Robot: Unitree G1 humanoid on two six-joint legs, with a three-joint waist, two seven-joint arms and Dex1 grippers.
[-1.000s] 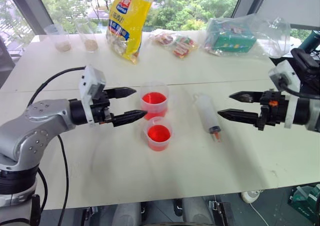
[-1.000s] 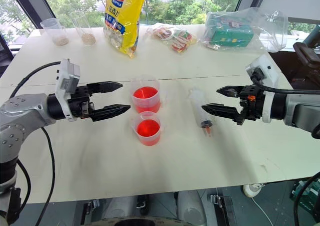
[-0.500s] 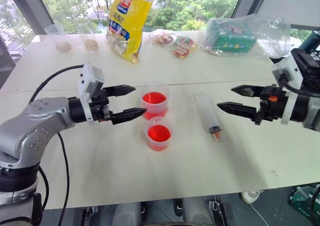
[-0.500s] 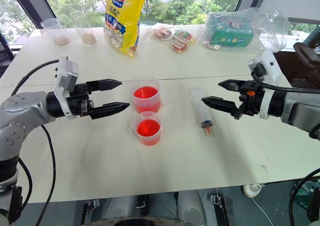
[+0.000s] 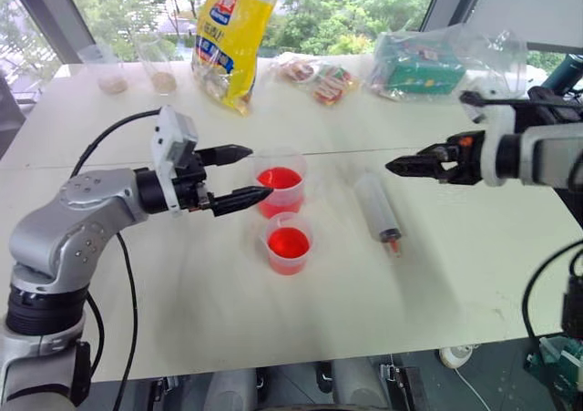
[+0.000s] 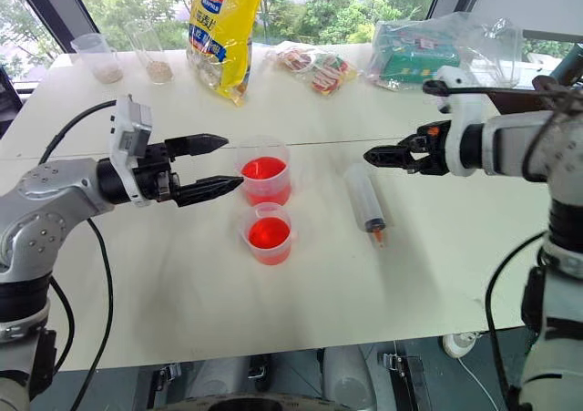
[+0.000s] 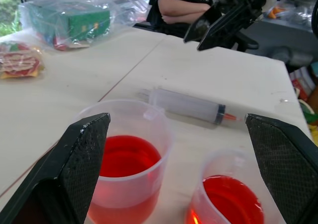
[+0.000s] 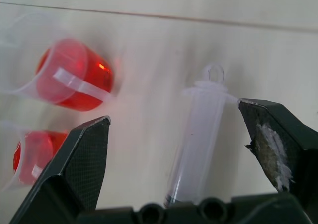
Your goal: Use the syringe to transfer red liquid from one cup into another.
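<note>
The syringe (image 5: 378, 212) lies flat on the white table (image 5: 182, 283), to the right of the cups, with its orange-red tip (image 5: 393, 244) toward the front edge. Two clear cups hold red liquid: a far cup (image 5: 281, 185) and a near cup (image 5: 290, 244), close together. My left gripper (image 5: 258, 171) is open and level, its fingertips just left of the far cup. My right gripper (image 5: 393, 165) is open, hovers over the syringe's plunger end and tilts downward. In the right wrist view the syringe barrel (image 8: 198, 139) lies between the spread fingers.
At the back stand a yellow snack bag (image 5: 232, 37), two clear cups with grains (image 5: 114, 69), snack packets (image 5: 319, 76) and a green box in a plastic bag (image 5: 428, 65). A person with folded arms (image 7: 184, 5) sits beyond the table's right side.
My right gripper has moved in toward the syringe, rolled and tipped downward. The left gripper has stayed about where it was. The cups and syringe have not moved.
</note>
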